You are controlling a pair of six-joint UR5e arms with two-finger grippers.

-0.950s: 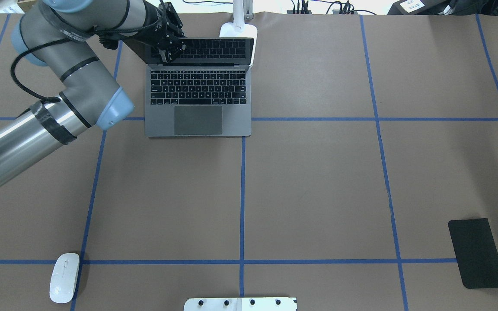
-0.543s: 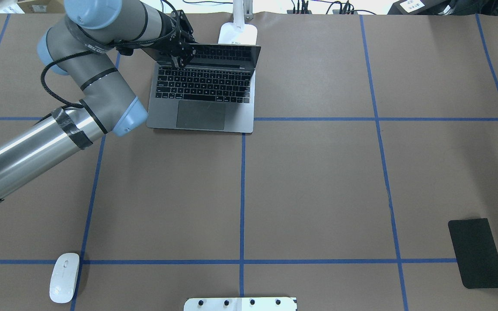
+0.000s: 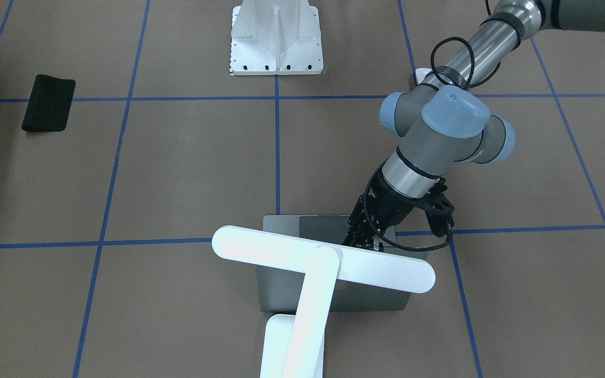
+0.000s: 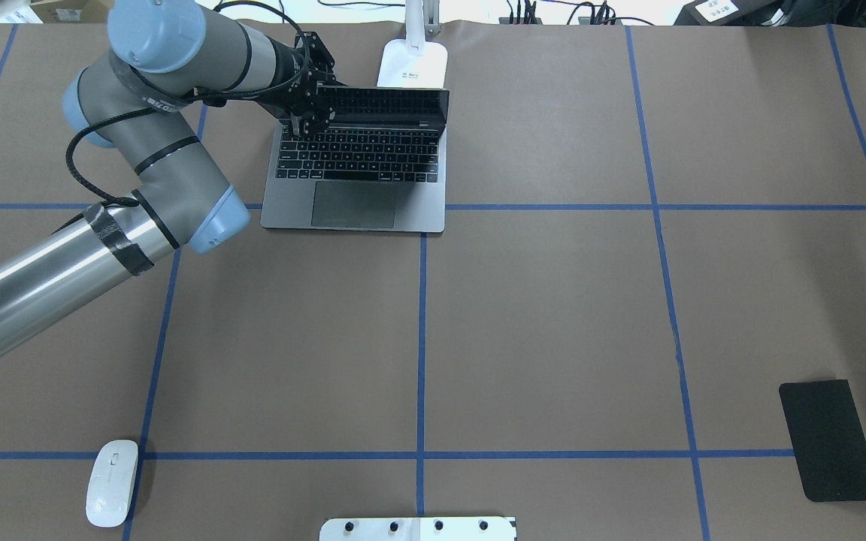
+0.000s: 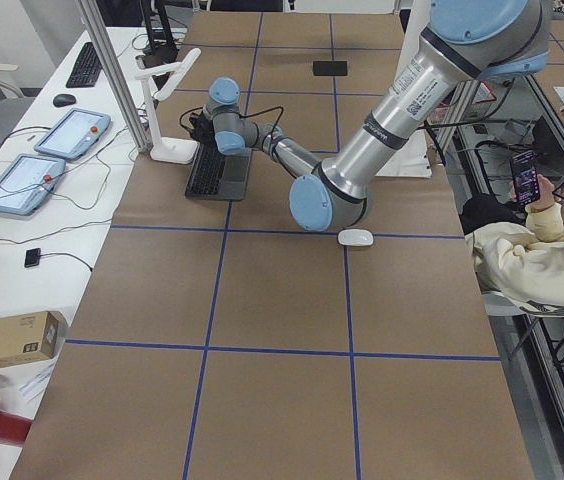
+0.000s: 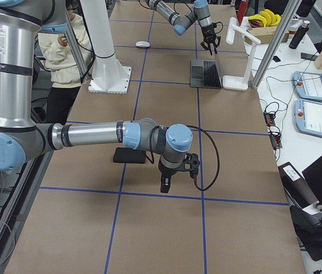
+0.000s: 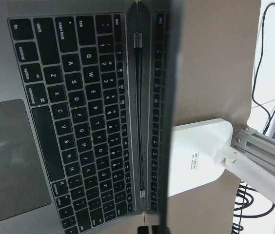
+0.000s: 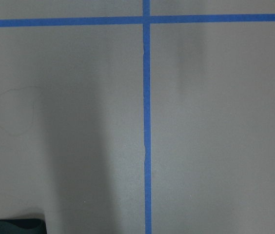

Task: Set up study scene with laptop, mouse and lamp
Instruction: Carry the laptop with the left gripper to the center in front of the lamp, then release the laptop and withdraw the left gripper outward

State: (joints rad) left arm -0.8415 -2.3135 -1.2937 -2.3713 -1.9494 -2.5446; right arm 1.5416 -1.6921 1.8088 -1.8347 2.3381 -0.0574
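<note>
The grey laptop [image 4: 361, 169] stands open at the far left-centre of the table, and its keys fill the left wrist view [image 7: 79, 122]. My left gripper [image 4: 307, 113] is opening on the left top corner of its lid. The front view shows it behind the lamp head [image 3: 360, 239]. The white lamp [image 3: 323, 260] stands just behind the laptop, and its base [image 4: 413, 64] touches the back edge. The white mouse [image 4: 112, 482] lies at the near left. My right gripper [image 6: 165, 185] hangs over the table near the black pad. It is open.
A black mouse pad [image 4: 830, 439] lies at the near right. The white ribbed pedestal [image 4: 418, 529] is at the near edge, centre. Cables and tablets lie beyond the far edge. A seated person [image 5: 532, 250] is beside the robot.
The laptop has slid slightly to the right and turned a little, with my left gripper still on the lid's corner. The lid's tilt has changed. Mouse and pad have not moved.
</note>
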